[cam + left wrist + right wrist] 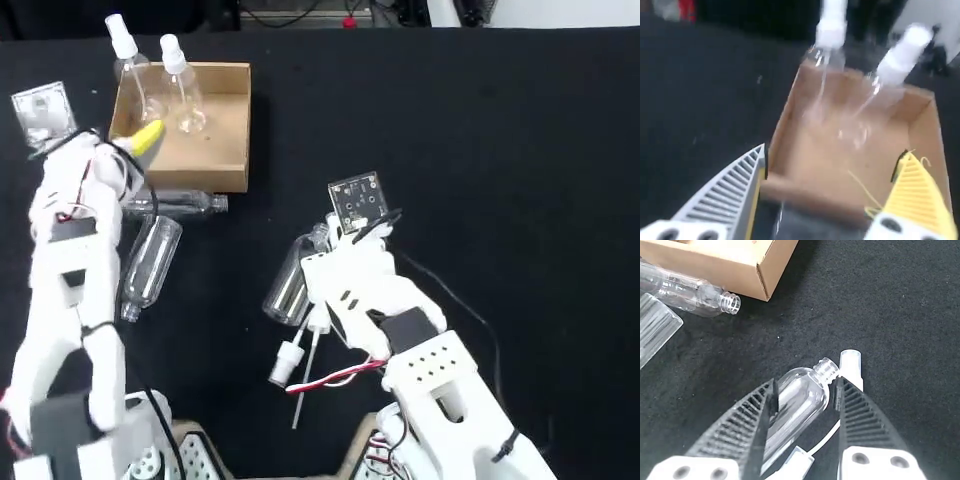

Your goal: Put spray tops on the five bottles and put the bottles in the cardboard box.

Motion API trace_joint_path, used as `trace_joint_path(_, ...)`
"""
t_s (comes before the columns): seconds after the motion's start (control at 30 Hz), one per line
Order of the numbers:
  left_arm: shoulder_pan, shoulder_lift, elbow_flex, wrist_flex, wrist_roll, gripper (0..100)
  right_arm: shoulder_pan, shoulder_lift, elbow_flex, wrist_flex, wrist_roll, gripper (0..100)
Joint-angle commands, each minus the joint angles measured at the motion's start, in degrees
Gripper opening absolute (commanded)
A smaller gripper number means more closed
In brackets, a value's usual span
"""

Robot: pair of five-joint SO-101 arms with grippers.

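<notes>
Straddling a clear uncapped plastic bottle (795,407) lying on the black table (480,150), the right gripper (805,384) stands spread, a loose white spray top (850,365) beside it. The left gripper (835,151) gapes over the brown cardboard box (225,150), where two capped bottles (185,90) stand.

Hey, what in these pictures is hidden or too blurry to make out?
Left wrist view: blur smears the capped bottles; how their tops seat is unclear.
High view: the right arm covers one side of the bottle under it.
Right wrist view: a jaw hides part of the loose spray top; the edge crops another bottle.
</notes>
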State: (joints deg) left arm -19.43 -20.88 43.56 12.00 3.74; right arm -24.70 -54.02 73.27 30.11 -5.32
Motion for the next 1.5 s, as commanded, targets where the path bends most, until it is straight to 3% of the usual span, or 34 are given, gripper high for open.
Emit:
trace_joint_path(0.0, -0.40, -6.33, -3.38, 14.68, 0.88, 40, -0.53, -0.75, -0.66, -1.58, -0.09, 17.9)
trace_joint_path(0.2, -2.15, -11.34, -4.70, 27.43, -0.18, 40, -0.53, -0.75, -0.57, -1.58, -0.09, 17.9)
trace_joint_path(0.47, -2.33, -13.89, -10.07, 54.15, -17.23, 40, -0.53, -0.75, -0.48, -1.58, -0.09, 17.9)
trace_joint_path(0.73, -4.09, -13.89, -12.26, 70.24, -33.76, 40, -0.62, -0.75, -0.31, -1.58, -0.09, 17.9)
trace_joint_path(0.83, -6.99, -13.89, -9.63, 67.78, -34.37, 40, -0.62, -0.75, -0.31, -1.58, -0.09, 17.9)
trace_joint_path(0.97, -10.15, -13.89, -1.45, 50.99, -41.93, 40, -0.62, -0.75, -0.31, -1.58, -0.09, 17.9)
trace_joint_path(1.07, -10.15, -13.80, 2.77, 43.87, -43.69, 40, -0.62, -0.75, -0.31, -1.58, -0.09, 17.9)
trace_joint_path(1.3, -5.49, -12.75, 3.38, 44.31, -38.68, 40, -0.53, -0.75, -0.48, -1.58, -0.09, 17.9)
trace_joint_path(1.47, -4.79, -2.99, 0.31, 43.52, -37.01, 40, -0.53, -0.75, -0.40, -1.58, -0.09, 17.9)
